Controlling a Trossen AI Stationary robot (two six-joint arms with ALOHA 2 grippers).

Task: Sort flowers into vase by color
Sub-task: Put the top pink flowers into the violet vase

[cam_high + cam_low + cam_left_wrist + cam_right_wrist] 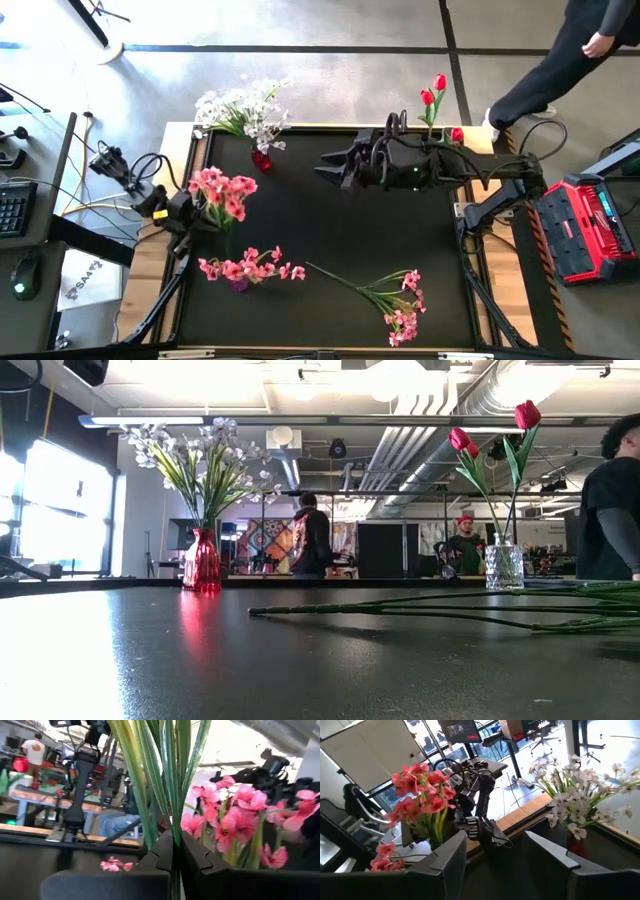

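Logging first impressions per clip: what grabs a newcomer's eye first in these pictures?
Probably the pink-blossom bunch on green stems that the left hand holds clamped above the black table's left edge. Next, the white-blossom spray in a red glass vase and the red tulips in a clear glass vase, both along the far edge. The right hand hovers open near the far side.

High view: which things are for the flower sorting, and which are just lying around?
For the job: white flowers, red vase, tulips, pink bunch in the left claw, loose pink spray, open right claw over the table.
Lying about: keyboard, mouse, red case.
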